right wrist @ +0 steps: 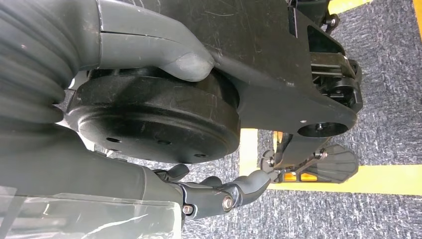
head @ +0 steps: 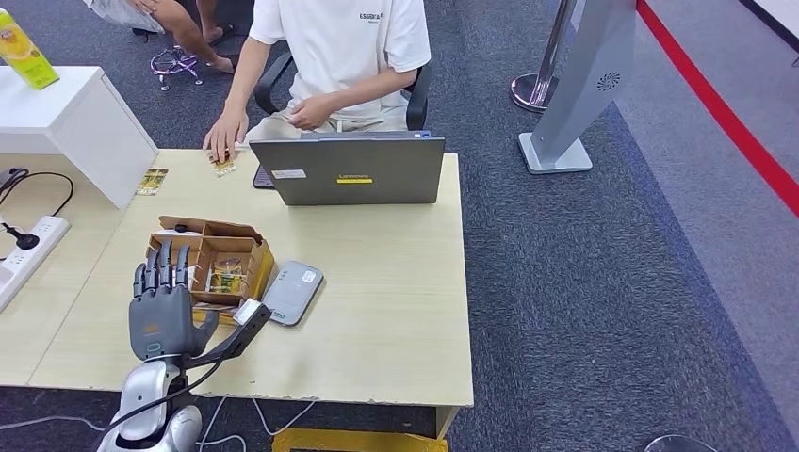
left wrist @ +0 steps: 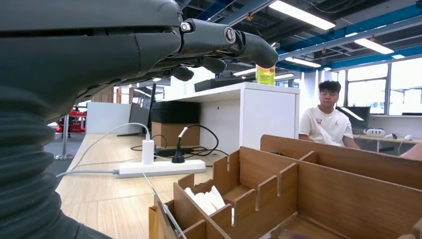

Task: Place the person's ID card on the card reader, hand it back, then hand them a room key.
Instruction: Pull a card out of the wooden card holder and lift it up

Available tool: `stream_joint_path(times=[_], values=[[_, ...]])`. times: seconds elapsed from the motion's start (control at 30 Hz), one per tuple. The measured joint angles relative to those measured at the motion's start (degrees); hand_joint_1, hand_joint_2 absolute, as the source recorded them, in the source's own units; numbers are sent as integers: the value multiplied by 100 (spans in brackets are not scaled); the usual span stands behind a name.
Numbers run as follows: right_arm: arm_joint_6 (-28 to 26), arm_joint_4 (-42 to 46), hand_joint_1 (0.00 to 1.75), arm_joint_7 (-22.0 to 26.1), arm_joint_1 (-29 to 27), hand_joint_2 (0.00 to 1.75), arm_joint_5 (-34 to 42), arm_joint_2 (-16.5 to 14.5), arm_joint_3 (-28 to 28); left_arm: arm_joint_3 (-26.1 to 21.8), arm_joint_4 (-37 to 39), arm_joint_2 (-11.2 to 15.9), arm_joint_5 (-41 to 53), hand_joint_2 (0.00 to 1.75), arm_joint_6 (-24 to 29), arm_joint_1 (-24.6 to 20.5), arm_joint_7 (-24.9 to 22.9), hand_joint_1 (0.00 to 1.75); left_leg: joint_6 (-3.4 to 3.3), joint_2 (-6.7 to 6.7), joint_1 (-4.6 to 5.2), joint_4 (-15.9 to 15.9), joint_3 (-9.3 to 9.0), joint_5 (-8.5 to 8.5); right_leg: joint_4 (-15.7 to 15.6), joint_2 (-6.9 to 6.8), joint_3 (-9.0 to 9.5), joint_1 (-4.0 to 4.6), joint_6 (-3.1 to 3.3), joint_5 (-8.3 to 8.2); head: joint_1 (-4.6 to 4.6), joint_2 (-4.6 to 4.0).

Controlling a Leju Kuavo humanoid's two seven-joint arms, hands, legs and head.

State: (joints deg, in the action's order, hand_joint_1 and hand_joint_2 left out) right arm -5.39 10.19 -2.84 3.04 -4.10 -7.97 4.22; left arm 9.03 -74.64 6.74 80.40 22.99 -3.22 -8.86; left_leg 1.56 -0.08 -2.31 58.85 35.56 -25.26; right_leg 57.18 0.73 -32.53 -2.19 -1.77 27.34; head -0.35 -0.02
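over the wooden divider box (head: 209, 259), the left hand (head: 162, 301) hovers flat with fingers apart, holding nothing, probably ready to pick a room key. the card reader (head: 293, 291) lies just beside the box. the person's hand (head: 224, 135) rests by a card (head: 223, 167) at the far edge. the left wrist view adds white items (left wrist: 205, 198) in a compartment. the right hand (right wrist: 219, 194) hangs over the floor, fingers open and nearly straight, holding nothing.

card reader (head: 292, 292): grey, rounded, flat on table, just right of the left hand (head: 165, 306).
ID card (head: 223, 166): small, yellowish, flat under person's hand, well beyond.
room keys (head: 224, 275): in wooden box, just ahead of fingers.
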Motion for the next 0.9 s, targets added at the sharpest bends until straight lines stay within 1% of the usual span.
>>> stream_joint_path(times=[0.9], values=[[5, 0, 0, -9, 0, 175, -42, 1, 0, 0, 120, -44, 14, 175, -179, 10, -109, 0, 0, 0, 0, 0, 0, 0, 0, 0, 0, 0, 0, 0, 0, 0]])
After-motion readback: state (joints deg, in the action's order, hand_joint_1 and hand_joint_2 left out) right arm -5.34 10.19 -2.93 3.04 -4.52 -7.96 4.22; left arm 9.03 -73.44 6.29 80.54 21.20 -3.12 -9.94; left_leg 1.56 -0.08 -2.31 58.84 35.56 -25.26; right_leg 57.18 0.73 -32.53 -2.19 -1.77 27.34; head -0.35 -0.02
